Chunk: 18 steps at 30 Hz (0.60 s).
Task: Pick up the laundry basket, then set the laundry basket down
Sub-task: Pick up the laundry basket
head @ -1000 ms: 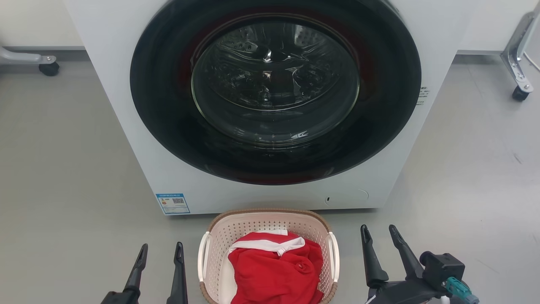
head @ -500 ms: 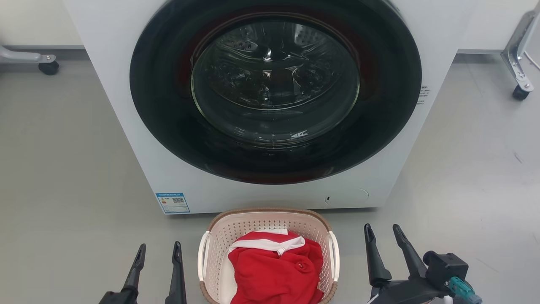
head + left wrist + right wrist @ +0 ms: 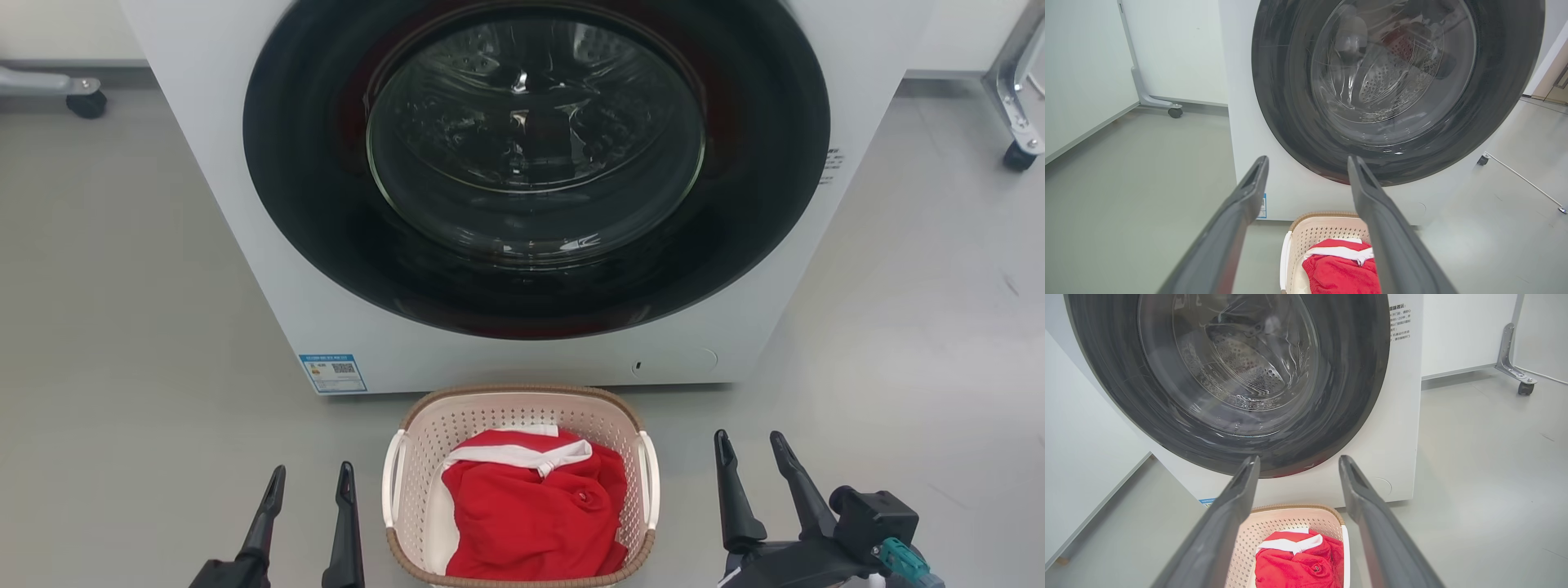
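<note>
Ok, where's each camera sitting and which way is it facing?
Head: on the head, facing forward and down at washer and basket; left end effector and right end effector at bottom.
Left wrist: on left arm, facing the washer along its fingers.
Right wrist: on right arm, likewise, along its fingers.
All share washer and basket.

My head camera looks forward and down on the white front-loading washer [image 3: 535, 163]. Both wrist cameras face it low, from either side.
</note>
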### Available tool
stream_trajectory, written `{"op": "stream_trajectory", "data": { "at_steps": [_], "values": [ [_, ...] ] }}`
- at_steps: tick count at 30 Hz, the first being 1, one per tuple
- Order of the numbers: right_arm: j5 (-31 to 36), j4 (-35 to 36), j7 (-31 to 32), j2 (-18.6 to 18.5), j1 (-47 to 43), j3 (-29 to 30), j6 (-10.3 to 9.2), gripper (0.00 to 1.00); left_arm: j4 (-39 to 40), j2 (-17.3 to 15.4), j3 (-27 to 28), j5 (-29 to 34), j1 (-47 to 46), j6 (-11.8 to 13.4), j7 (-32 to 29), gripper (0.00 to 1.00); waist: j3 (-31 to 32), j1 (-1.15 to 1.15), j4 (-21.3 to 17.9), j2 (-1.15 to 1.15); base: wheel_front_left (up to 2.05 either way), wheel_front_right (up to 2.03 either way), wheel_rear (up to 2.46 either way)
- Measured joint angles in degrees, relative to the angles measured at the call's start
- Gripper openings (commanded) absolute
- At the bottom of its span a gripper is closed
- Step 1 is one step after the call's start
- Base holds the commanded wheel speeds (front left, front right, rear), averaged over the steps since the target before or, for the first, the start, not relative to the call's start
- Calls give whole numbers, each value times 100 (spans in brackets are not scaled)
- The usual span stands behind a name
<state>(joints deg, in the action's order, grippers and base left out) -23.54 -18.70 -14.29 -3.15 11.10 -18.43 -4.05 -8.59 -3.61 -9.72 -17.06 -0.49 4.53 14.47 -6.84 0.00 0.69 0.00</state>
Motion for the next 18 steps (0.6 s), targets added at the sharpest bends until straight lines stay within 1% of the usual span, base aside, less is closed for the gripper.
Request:
{"op": "stream_trajectory", "data": {
  "at_steps": [9,18],
  "values": [
    [93,156,-1,3,42,98,1,100,67,19,2,1,-223,1,0,100,-363,0,33,0,0,0,0],
    [157,215,-1,2,424,274,3,100,46,38,16,1,-676,2,0,100,-956,1,43,0,0,0,0]
  ]
}}
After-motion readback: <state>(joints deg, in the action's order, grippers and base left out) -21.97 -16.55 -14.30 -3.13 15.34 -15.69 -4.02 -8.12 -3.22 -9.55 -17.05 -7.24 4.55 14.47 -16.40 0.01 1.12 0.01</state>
